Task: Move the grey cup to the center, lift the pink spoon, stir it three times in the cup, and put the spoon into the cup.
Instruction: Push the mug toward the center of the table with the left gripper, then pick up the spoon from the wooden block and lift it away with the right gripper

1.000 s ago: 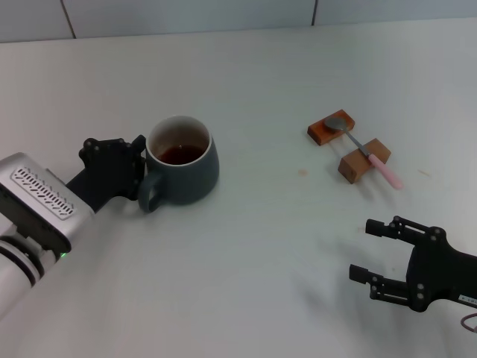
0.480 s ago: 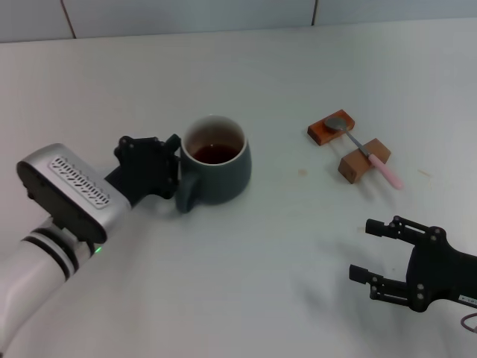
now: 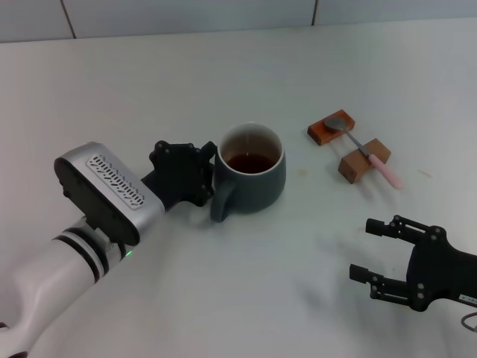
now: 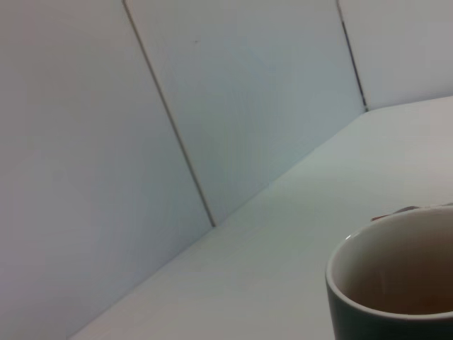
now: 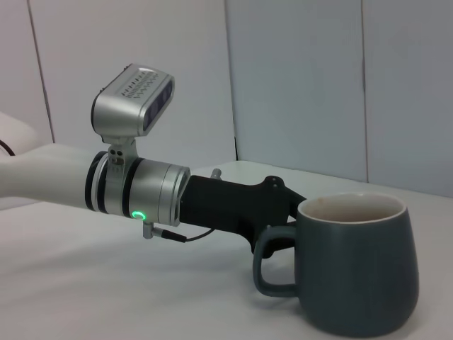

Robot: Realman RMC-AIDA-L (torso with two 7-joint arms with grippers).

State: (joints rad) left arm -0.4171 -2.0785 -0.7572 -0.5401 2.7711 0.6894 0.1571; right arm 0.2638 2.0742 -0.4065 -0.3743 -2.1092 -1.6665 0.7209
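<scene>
L gripper [image 3: 207,175] at grey cup [image 3: 250,177] handle, prob. gripping; R gripper [image 3: 377,253] open.

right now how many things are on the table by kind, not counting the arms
cup: 1, the grey cup with dark liquid, its handle at the left claw
spoon: 1, the pink spoon lying across the blocks
wooden blocks: 2, and
total: 4
The right claw hovers open near the table's front edge.
</scene>
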